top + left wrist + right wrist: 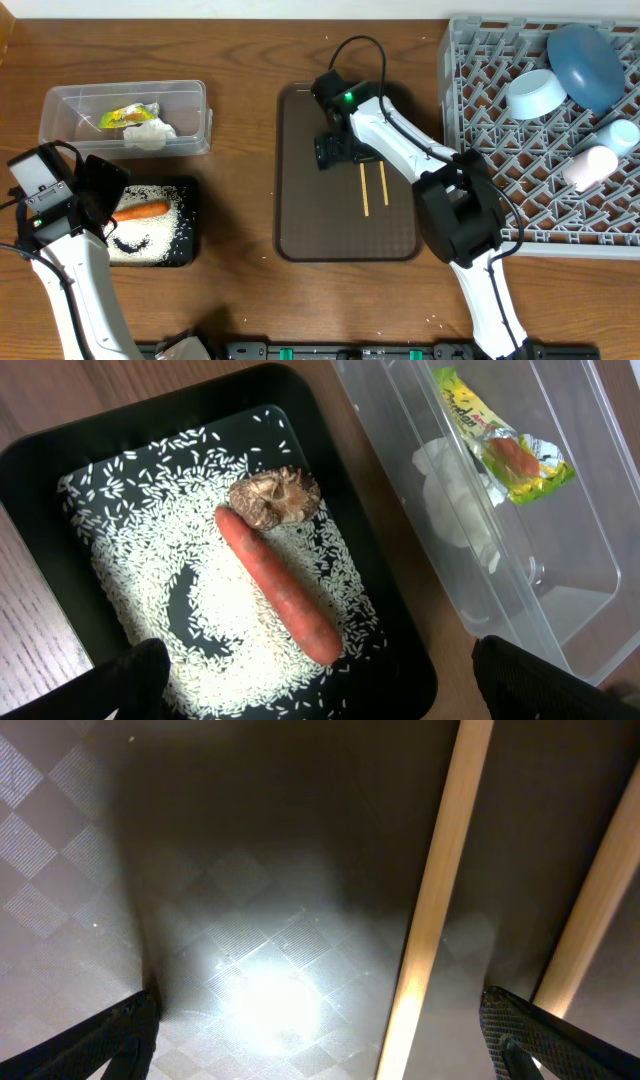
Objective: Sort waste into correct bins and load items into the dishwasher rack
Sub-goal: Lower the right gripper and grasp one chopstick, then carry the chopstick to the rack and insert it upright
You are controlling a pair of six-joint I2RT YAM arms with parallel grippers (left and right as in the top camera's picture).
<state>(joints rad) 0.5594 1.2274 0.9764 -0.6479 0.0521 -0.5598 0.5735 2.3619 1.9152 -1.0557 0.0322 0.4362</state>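
**Spreading both grippers wide over chopsticks and carrot, nothing grasped**

Close under the right gripper (330, 1040) the jaws stood fully released. One of the chopsticks (440, 900) ran lengthwise between the fingers, a little right of centre. The other passed just beside the right-hand finger; contact there could not be told. Both lay flat on the brown serving tray (250, 870), which only this view showed as chequer-textured and glaring with light.

The left gripper (330, 685) was equally spread and empty. The carrot (280, 590) lay between its fingers, slanted, on rice (150, 560) in the black tray (40, 460). A brown lump (275, 495) touched the carrot's far end and showed only in the left wrist view; overhead, the gripper covered that end. Just beside the tray stood the clear tub (560, 610), holding the snack wrapper (510, 455) and crumpled paper (450, 500).

Farther off, only the overhead view took in the rack (480, 100) at the table's (240, 60) right. It held the plate (585, 65), with the bowl (535, 93) against it, and the pale blue cup (620, 135) beside the whitish cup (590, 165).
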